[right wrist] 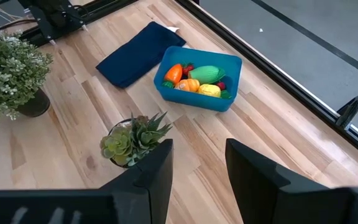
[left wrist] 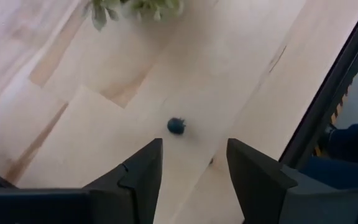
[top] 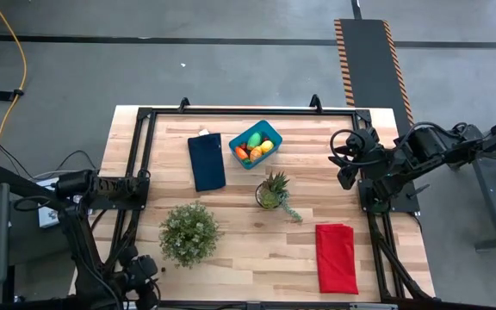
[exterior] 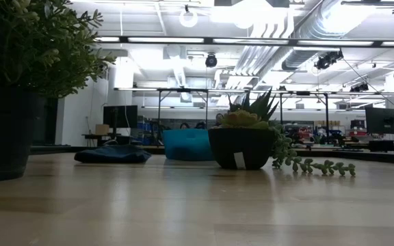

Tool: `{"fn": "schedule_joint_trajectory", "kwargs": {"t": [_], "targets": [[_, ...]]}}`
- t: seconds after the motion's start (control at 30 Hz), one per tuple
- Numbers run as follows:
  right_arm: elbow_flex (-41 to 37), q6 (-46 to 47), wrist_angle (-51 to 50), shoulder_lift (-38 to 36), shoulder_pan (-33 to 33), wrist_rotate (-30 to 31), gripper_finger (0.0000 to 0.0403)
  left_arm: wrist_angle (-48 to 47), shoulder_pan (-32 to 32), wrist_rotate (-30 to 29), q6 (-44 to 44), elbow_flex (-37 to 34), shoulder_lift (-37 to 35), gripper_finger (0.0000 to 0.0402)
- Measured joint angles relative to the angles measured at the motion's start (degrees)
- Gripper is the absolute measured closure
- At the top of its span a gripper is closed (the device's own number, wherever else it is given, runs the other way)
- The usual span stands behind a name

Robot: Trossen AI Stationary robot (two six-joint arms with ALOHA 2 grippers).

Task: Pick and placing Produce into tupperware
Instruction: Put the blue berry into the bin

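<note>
The blue tupperware stands at the far middle of the table; in the right wrist view its near wall shows. Inside lie produce pieces: a green oval, an orange oval, a yellow lemon. A small dark blue round piece rests on the bare wood just beyond my left gripper, which is open and points steeply down near the table's near left corner. My right gripper hangs open above the table's right side, with nothing between its fingers.
A dark blue cloth lies left of the tub. A spiky plant in a small pot stands mid-table and a bushy potted plant near left. A red cloth lies near right. Black frame rails border the table.
</note>
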Motion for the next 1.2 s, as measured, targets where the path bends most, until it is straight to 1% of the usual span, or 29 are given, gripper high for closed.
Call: {"fn": "schedule_joint_trajectory", "kwargs": {"t": [0.1,0.33,0.43,0.53,0.7,1.2], "targets": [[0.0,0.0,0.04,0.0,0.0,0.0,0.0263,0.19,-0.04,-0.55,0.11,-0.28,0.29,0.0239],[0.0,-0.01,0.52,0.0,0.02,0.02,0.0263,6.2,-0.04,-0.05,0.11,-4.31,0.27,0.0257],[0.0,-0.02,0.55,-0.02,0.02,0.02,0.0263,6.7,-0.04,-0.14,0.16,-4.91,0.25,0.0261],[0.0,-0.02,0.57,-0.02,0.02,0.02,0.0263,6.99,-0.04,-0.15,0.74,-6.21,0.25,0.0261],[0.0,0.06,0.83,-0.01,0.02,0.02,0.0263,11.8,-0.02,0.52,0.84,-9.41,0.25,0.0257],[0.0,0.17,0.86,-0.02,0.02,0.02,0.0263,16.14,0.0,1.16,0.98,-12.5,0.25,0.0256]]}}
